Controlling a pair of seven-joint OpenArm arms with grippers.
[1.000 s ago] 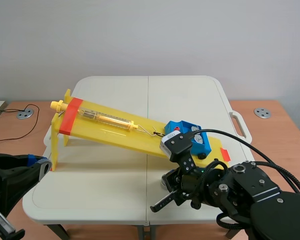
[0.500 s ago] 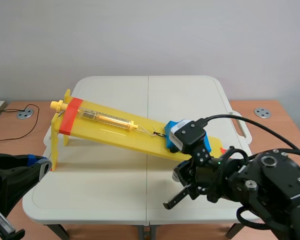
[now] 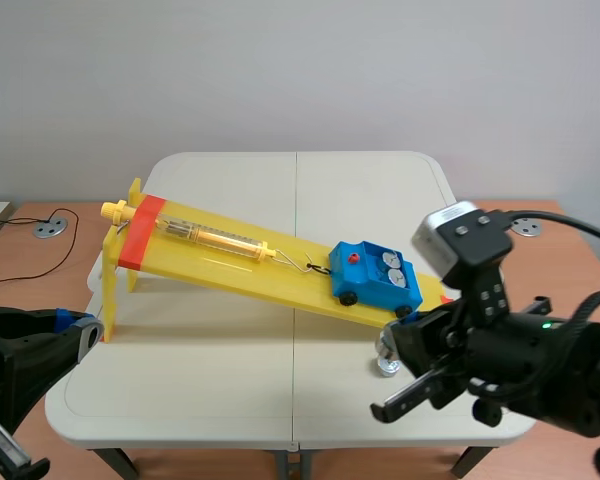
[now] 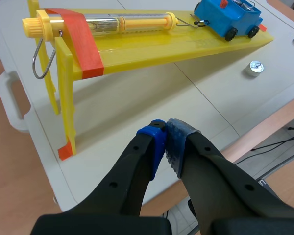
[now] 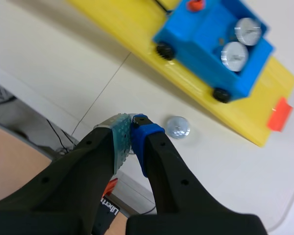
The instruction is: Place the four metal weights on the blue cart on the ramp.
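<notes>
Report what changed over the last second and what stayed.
The right tool, shut, moved to the right, uncovering two metal weights in the cart and a loose weight on the table beside the ramp. Cart, ramp and the shut left tool stayed put.

The yellow ramp (image 3: 230, 262) slopes across the table from its raised end at 10 o'clock down to its low end at 4 o'clock. The blue cart (image 3: 376, 279), on black wheels and with a red knob on top near its front, sits upright on the low end with its nose uphill. Two round silver metal weights (image 5: 233, 55) lie flat, side by side, in its open bed. A third weight (image 3: 388, 364) stands on the table off the ramp, at 6 o'clock from the cart, near it but not touching.
</notes>
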